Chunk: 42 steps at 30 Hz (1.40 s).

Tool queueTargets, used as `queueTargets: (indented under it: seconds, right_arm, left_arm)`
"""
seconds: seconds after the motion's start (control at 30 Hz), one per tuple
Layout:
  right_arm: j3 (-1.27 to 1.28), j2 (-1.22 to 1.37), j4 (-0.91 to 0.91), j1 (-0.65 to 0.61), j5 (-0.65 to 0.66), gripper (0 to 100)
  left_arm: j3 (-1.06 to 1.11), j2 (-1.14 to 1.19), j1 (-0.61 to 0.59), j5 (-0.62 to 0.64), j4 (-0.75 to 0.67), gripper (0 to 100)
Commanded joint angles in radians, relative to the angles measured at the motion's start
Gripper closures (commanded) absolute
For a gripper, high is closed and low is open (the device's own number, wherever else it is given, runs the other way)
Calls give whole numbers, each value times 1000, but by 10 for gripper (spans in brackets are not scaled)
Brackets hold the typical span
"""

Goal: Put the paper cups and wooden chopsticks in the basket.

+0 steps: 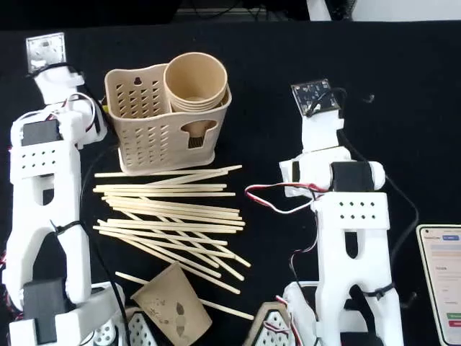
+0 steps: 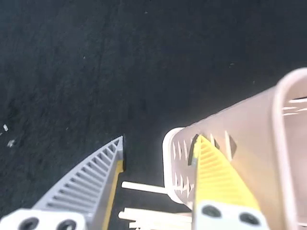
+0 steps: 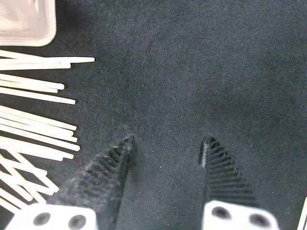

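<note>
Several paper cups [image 1: 196, 79] are sitting in the basket [image 1: 148, 133], one paper cup [image 1: 173, 303] and the chopsticks [image 1: 169, 216] are lying in front of it, and fingers of left gripper [image 2: 159, 141] and right gripper [image 3: 168, 140] are gaping wide, empty.

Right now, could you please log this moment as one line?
cups in basket | one cup out | chopsticks on table | both jaws open

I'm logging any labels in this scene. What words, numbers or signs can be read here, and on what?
Phone screen: print and coloured buttons, too small to read.
Tipped paper cup: brown marks, not legible as words.
No text can be read anywhere.
</note>
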Motion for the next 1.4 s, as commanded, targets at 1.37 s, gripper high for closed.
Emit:
queueTargets:
  seconds: [1.37]
  right_arm:
    - [44,-312,74,-6,-3,781]
  left_arm:
    - [-506,-25,-188,-262,841,762]
